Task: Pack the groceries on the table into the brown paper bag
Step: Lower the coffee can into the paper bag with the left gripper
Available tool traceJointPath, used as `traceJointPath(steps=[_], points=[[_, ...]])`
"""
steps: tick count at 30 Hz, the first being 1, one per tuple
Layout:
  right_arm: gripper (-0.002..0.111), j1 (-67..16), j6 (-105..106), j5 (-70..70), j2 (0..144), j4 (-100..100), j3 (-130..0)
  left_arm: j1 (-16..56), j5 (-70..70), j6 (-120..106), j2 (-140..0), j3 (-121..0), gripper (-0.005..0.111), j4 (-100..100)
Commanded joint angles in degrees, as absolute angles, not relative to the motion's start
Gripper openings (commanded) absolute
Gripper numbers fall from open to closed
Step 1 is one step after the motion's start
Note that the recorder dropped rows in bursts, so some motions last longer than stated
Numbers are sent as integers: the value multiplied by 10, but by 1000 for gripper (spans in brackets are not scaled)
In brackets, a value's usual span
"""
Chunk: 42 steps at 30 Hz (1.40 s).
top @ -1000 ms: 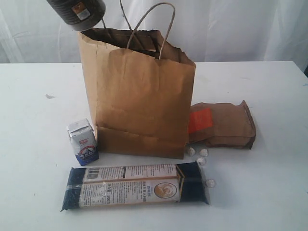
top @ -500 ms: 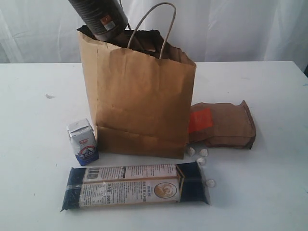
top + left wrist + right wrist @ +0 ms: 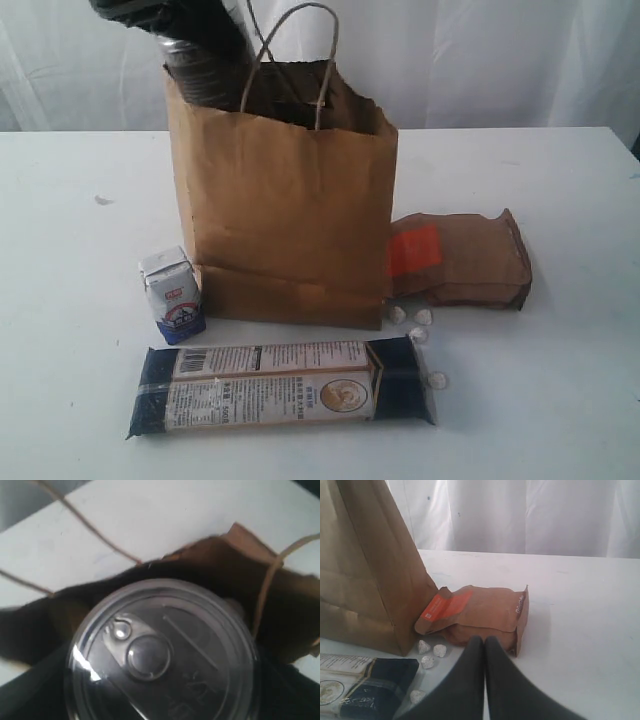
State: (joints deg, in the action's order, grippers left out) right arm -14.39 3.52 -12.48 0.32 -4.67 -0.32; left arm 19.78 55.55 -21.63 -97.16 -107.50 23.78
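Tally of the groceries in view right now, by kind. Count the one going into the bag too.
can, at the mouth of the bag: 1
carton: 1
noodle pack: 1
pouch: 1
candies: 4
Total: 8

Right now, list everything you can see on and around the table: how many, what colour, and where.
table: one, white, under everything
brown paper bag: one, brown, upright mid-table
can: one, dark with silver pull-tab lid, in the bag's mouth
carton: one, blue and white, upright beside the bag, exterior-view left
noodle pack: one, dark blue, flat in front of the bag
pouch: one, brown with orange label, lying against the bag's other side
candies: four visible, white, between pouch and noodle pack
curtain: white, behind the table
left gripper: black, above the bag, gripping the can
right gripper: black, shut, empty, near the pouch
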Motion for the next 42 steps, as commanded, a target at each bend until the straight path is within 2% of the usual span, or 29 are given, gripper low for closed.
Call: traceJointPath(steps=[1, 8, 19, 29, 42], points=[[0, -142, 32, -126, 0, -44, 0, 198, 610, -173, -964, -1080, 0, 141], [0, -142, 32, -126, 0, -44, 0, 198, 632, -174, -972, -1080, 0, 142], [0, -142, 32, -126, 0, -44, 0, 198, 568, -197, -1027, -1080, 0, 179], [0, -142, 32, -126, 0, -44, 0, 201, 580, -230, -1080, -1080, 0, 213], [0, -142, 32, -126, 0, -44, 0, 209, 569, -300, -1083, -1081, 0, 276]])
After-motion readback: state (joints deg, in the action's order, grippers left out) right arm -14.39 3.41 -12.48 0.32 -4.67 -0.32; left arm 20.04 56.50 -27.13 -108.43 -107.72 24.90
